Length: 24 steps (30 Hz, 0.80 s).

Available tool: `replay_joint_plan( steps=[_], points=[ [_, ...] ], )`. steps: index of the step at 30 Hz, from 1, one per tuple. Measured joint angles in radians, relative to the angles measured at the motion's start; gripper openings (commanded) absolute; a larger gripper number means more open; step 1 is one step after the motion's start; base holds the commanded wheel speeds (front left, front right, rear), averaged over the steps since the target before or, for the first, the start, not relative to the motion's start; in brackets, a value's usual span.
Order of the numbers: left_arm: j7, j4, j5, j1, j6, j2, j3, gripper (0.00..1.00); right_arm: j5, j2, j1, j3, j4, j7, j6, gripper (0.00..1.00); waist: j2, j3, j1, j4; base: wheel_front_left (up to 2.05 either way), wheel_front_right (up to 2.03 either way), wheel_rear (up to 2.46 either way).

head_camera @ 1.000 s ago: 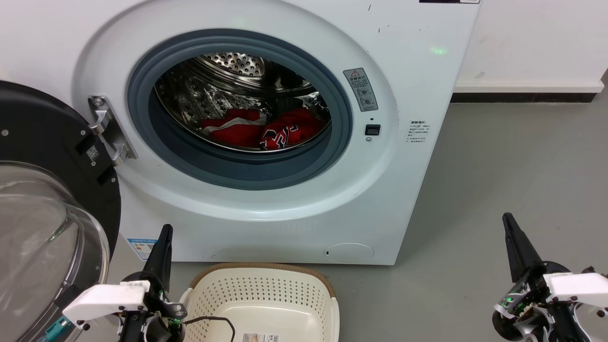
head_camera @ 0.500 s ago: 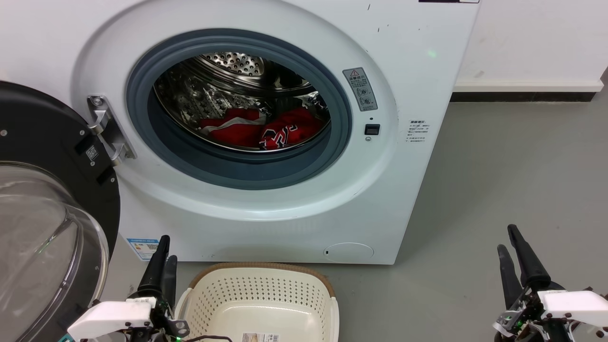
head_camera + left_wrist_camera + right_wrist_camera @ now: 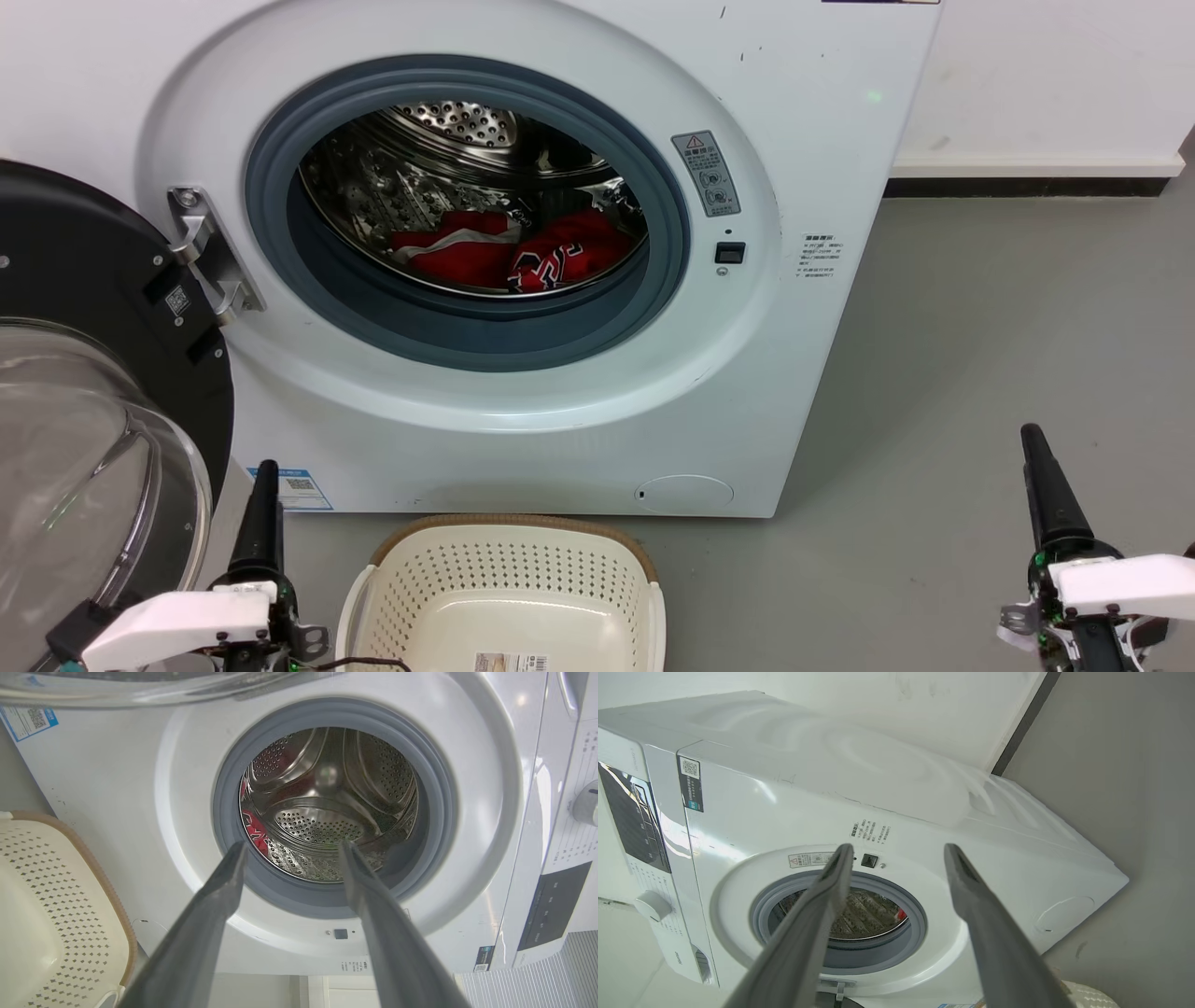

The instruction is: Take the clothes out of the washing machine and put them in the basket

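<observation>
Head view puts the left gripper [image 3: 264, 474] closer to the lower left corner than a second ago. Then it stood right beside the basket [image 3: 509, 530]; now it is clear of the brown rim, its tip just left of the blue sticker [image 3: 301, 487] on the washing machine [image 3: 822, 140]. The right gripper [image 3: 1034, 446], at the lower right over the grey floor [image 3: 980, 355], showed two separate fingers half a second ago. Now they line up as one dark blade, its tip a little higher in the frame. A black cable [image 3: 359, 664] that looped across the basket's inside a second ago is now only a short stretch at the bottom edge. Machine, laundry and basket keep their places.

Both wrist views show the jaws spread wide with nothing held, and only the left pair frames the round opening.

The steel drum [image 3: 448, 121], at the upper centre behind the grey door ring [image 3: 280, 233], holds both pieces of clothing low down. The red striped garment [image 3: 457, 250] lies to the left and the lettered jersey [image 3: 565, 259] lies against it on the right. The black-rimmed glass door [image 3: 84, 280] hangs open at the left edge. The basket sits on the floor at the bottom centre, just in front of the machine, and its pale bottom carries a printed label [image 3: 512, 663].
</observation>
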Motion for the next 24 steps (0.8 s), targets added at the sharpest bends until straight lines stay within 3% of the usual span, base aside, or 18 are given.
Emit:
replay_joint_plan(
  steps=[4, 18, 24],
  points=[
    [-0.016, -0.034, 0.063, 0.0, 0.008, 0.0, 0.021, 1.0, -0.147, 0.0, 0.0, 0.002, -0.04, -0.016, 0.0, 1.0, 0.0, 0.002, 0.0, 0.0, 0.0, 0.0, 0.0],
    [-0.068, -0.217, 0.326, 0.013, 0.102, 0.0, 0.016, 1.0, -0.573, 0.002, 0.0, 0.035, -0.219, -0.068, 0.0, 1.0, 0.0, 0.009, 0.0, -0.003, 0.0, 0.0, 0.0],
    [-0.086, -0.271, 0.432, 0.031, 0.101, 0.0, -0.036, 1.0, -0.709, 0.002, 0.003, 0.056, -0.264, -0.087, 0.0, 1.0, 0.0, 0.011, 0.0, -0.006, 0.0, 0.0, 0.0]
  ],
)
